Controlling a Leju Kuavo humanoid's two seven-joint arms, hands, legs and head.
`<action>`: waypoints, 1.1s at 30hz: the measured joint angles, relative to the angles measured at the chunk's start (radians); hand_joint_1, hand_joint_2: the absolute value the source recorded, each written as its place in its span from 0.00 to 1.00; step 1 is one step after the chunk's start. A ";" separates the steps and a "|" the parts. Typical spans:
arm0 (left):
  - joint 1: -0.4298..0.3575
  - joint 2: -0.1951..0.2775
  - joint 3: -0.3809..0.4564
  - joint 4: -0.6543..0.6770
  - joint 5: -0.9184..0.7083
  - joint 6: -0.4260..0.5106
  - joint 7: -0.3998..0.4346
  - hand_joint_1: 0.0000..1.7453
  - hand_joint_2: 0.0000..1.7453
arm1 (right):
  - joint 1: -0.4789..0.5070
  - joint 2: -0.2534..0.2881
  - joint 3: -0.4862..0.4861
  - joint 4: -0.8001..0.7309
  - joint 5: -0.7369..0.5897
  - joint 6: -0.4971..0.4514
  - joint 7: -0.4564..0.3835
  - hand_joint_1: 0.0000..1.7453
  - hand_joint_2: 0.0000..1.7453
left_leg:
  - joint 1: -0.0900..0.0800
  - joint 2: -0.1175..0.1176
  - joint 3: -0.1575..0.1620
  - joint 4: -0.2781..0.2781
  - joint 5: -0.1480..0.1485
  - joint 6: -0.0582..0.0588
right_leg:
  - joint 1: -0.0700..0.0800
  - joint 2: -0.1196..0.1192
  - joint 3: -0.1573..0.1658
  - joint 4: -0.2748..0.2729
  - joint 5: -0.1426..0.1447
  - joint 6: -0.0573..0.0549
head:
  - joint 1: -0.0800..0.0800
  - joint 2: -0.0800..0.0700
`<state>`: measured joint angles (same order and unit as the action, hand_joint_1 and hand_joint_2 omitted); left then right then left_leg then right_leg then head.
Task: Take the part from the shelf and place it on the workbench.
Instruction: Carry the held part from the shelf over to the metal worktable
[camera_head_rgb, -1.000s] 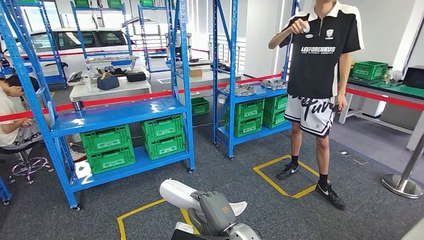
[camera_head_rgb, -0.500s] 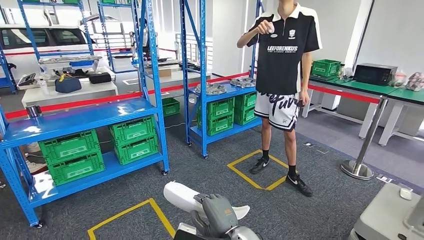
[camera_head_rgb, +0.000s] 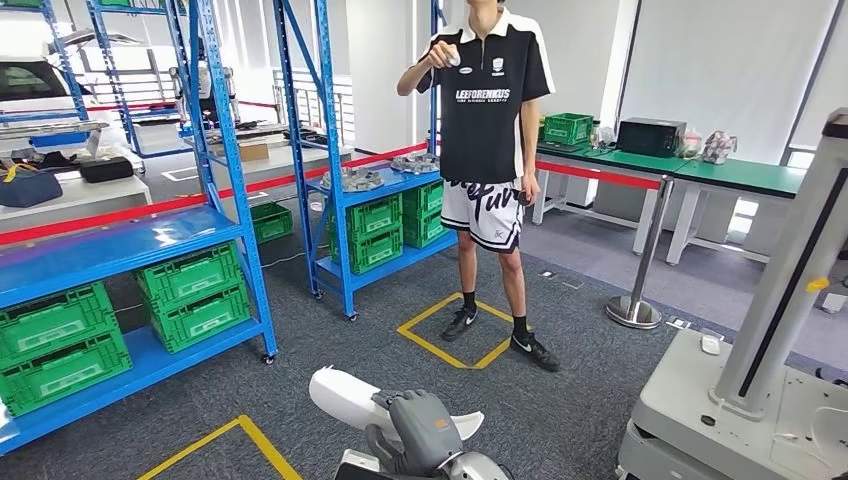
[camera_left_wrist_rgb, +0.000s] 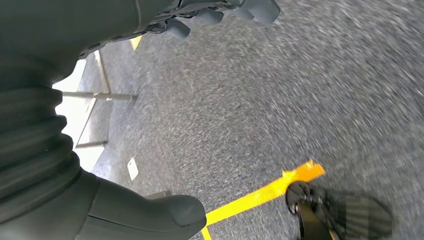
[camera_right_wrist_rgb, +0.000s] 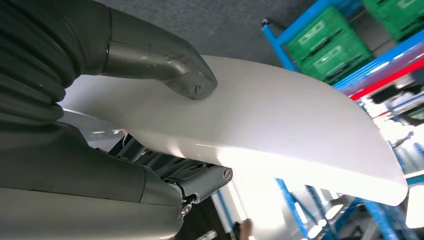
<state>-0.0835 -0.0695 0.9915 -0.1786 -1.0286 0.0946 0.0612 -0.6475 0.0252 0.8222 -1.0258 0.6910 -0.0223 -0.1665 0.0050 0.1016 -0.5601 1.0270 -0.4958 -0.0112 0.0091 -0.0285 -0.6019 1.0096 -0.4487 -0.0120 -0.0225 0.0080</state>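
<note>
the white curved part (camera_head_rgb: 350, 395) is gripped by the right hand (camera_head_rgb: 420, 430) low in front of the body, with the thumb (camera_right_wrist_rgb: 185, 75) pressed on its smooth lower face and the darker fingers curled over the top, so that the long shell is clamped across its width and kept roughly level, presumably to stop it from tipping during carrying. the left hand (camera_left_wrist_rgb: 220, 12) is seen hanging over the grey carpet, fingers apart and nothing held. the part is judged to be already off the shelf, with the placing on the workbench not yet done. relative to the part, the blue shelving (camera_head_rgb: 235, 190) with its green crates (camera_head_rgb: 195, 295) stands ahead and to the left; a person (camera_head_rgb: 485, 150) in a black and white shirt stands ahead, beside a yellow floor square (camera_head_rgb: 450, 335), and is likely to be in the way of any straight path forward. beyond the person, green-topped workbenches (camera_head_rgb: 700, 170) are fenced by a red belt on a stanchion (camera_head_rgb: 640, 260). a grey machine base (camera_head_rgb: 720, 410) sits close on the right of the part, and a careful approach is called for there.
</note>
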 joint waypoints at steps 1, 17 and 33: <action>-0.001 0.000 0.000 0.000 -0.006 -0.003 -0.008 0.00 1.00 | 0.003 0.000 -0.005 0.000 0.001 -0.005 0.005 1.00 1.00 | 0.001 -0.018 -0.005 0.014 -0.012 -0.005 | -0.005 0.008 0.003 -0.006 0.004 -0.005 | 0.000 0.000; -0.054 -0.017 -0.031 0.000 -0.067 -0.017 0.041 0.00 1.00 | 0.039 0.006 -0.100 0.000 0.115 0.008 0.010 1.00 1.00 | 0.022 -0.130 -0.006 0.008 0.003 0.016 | -0.026 0.123 -0.052 0.053 -0.003 0.046 | -0.001 0.000; -0.055 -0.032 -0.032 0.000 -0.054 -0.009 0.028 0.00 1.00 | -0.039 0.079 -0.099 0.070 0.113 0.037 -0.020 1.00 1.00 | 0.012 -0.047 -0.020 0.072 -0.061 -0.019 | -0.019 0.015 -0.020 0.001 0.021 -0.005 | -0.001 0.000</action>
<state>-0.1386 -0.1013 0.9594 -0.1788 -1.0822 0.0853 0.0895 -0.6864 0.1045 0.7237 -0.9553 0.8041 0.0149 -0.1867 0.0165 0.0546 -0.5799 1.0986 -0.5569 -0.0301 -0.0094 -0.0138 -0.6223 1.0105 -0.4273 -0.0167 -0.0236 0.0080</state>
